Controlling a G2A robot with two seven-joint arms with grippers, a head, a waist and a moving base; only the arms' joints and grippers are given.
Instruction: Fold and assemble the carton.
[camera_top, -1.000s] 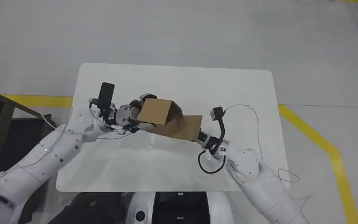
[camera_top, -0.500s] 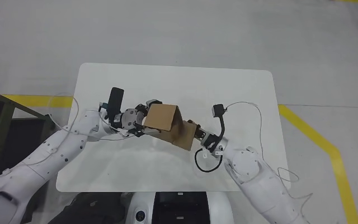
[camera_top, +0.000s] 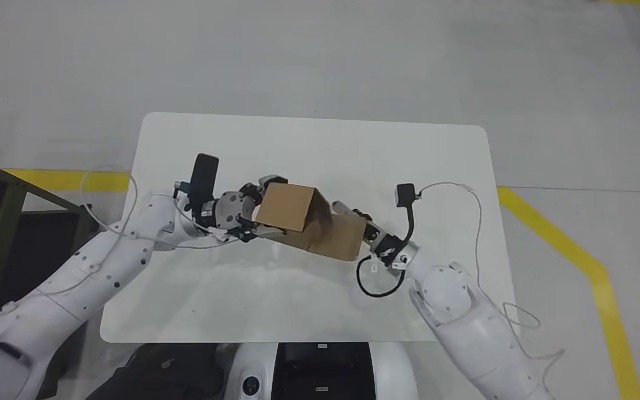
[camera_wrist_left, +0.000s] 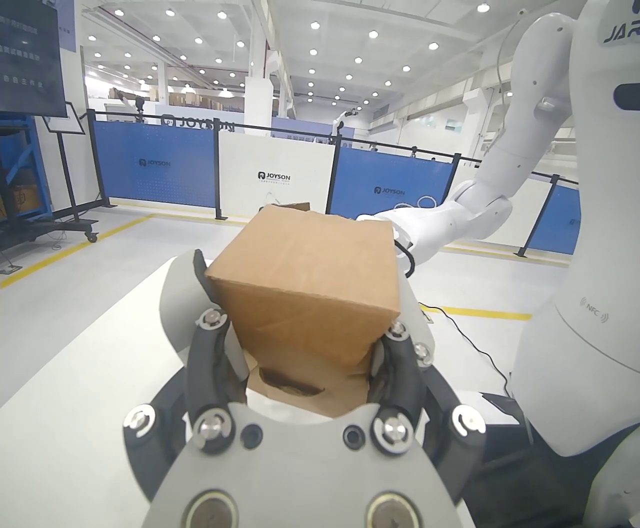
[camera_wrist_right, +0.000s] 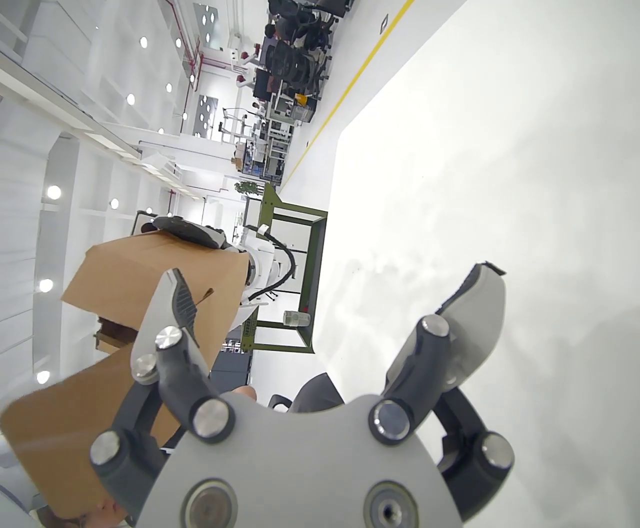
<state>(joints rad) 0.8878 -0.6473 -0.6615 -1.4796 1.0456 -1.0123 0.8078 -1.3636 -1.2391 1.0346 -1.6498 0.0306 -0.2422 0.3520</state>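
- The carton (camera_top: 295, 208) is held above the middle of the table (camera_top: 430, 160), between the two arms. Its body is already squared into a box shape, and a loose flap (camera_top: 345, 236) sticks out at its right end.
- The left gripper (camera_wrist_left: 300, 287) is clamped on the carton's left end, one finger on each opposite side wall. Judging by this hold, it serves as the anchor: it keeps the box off the table and steady while the open end faces the other arm.
- In the left wrist view the near end of the carton shows an unclosed gap with a slot cut in the panel just under the box, so that end looks unfinished too.
- The right gripper (camera_wrist_right: 330, 277) sits at the carton's right end with its fingers spread wide and nothing between them. One finger (camera_wrist_right: 175, 300) lies in front of the flap; whether it touches the cardboard cannot be told.
- That wide, empty stance beside the flap suggests the right arm is placed to push or fold it inward rather than to grasp it.
- The task looks partway done: walls up, ends not yet closed.
- Count: one carton, one table, two grippers (one gripping, one free), and one green frame (camera_wrist_right: 295, 280) standing off the table's left side.
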